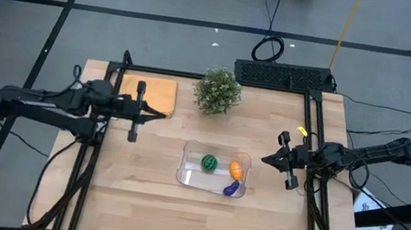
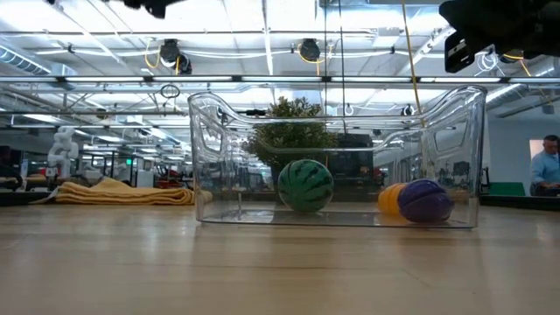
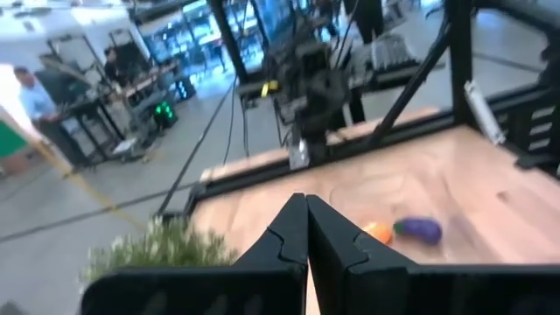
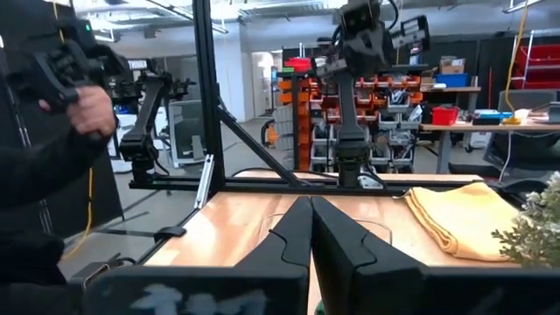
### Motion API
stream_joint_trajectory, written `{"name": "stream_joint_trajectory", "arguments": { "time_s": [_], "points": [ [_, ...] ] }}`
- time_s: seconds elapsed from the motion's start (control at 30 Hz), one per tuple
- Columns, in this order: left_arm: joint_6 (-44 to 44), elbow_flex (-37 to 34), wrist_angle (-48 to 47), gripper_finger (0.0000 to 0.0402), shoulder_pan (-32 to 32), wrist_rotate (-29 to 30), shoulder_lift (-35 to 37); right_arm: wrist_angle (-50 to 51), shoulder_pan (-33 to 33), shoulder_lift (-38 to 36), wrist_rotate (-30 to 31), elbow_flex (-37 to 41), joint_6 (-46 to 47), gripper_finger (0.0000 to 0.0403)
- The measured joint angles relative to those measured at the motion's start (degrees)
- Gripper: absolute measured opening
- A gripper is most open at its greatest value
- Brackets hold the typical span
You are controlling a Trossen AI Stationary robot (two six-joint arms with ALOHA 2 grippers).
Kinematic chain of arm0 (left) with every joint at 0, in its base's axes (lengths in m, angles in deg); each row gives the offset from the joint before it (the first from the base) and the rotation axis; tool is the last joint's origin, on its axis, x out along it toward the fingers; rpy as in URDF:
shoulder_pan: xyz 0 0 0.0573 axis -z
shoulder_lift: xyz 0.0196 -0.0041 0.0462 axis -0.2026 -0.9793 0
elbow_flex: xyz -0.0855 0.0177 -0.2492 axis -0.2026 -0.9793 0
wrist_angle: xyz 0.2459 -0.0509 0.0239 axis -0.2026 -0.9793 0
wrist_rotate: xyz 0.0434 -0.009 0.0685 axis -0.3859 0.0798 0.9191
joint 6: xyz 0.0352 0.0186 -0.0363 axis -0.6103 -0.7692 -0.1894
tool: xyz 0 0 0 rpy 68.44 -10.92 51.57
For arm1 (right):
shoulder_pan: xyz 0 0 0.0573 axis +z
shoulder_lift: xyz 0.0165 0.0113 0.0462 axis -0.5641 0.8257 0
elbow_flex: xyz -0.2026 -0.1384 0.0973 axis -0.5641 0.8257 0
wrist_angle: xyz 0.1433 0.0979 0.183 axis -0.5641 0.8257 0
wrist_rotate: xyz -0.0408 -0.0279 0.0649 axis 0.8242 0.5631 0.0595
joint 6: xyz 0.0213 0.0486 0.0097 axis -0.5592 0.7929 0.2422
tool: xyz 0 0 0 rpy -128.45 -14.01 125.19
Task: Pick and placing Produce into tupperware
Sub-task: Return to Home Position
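Note:
The clear tupperware [image 1: 214, 169] [image 2: 337, 157] stands on its flat bottom near the table's middle. Inside it lie the green striped ball [image 1: 208, 162] [image 2: 304, 185], the orange piece [image 1: 236, 168] [image 2: 390, 199] and the purple piece [image 1: 231, 188] [image 2: 425, 200]. In the left wrist view the orange piece [image 3: 378, 231] and purple piece [image 3: 420, 228] show past the fingers. My left gripper [image 1: 164, 114] [image 3: 306, 223] hovers shut over the table's left part, near the cloth. My right gripper [image 1: 265, 160] [image 4: 310, 226] hovers shut by the table's right edge, right of the tupperware.
A folded yellow-orange cloth [image 1: 150, 93] [image 4: 459, 215] lies at the far left of the table. A bushy potted plant [image 1: 218, 90] [image 2: 293, 131] stands at the far edge behind the tupperware. A black frame borders the table. A person's hand [image 4: 83, 109] shows beyond the table.

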Motion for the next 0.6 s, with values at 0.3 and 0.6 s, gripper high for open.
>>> {"name": "stream_joint_trajectory", "arguments": {
  "time_s": [0.3, 0.6],
  "points": [
    [1.61, -10.80, 7.44, 0.0000, -3.19, -1.21, 7.35, 1.55, -0.90, -0.64, 4.86, -0.02, 3.25, 0.0000],
    [7.03, -23.20, 10.78, 0.0000, -3.23, 0.40, 20.13, 4.03, -1.49, -0.72, 4.58, -0.02, 4.12, 0.0000]
  ]
}}
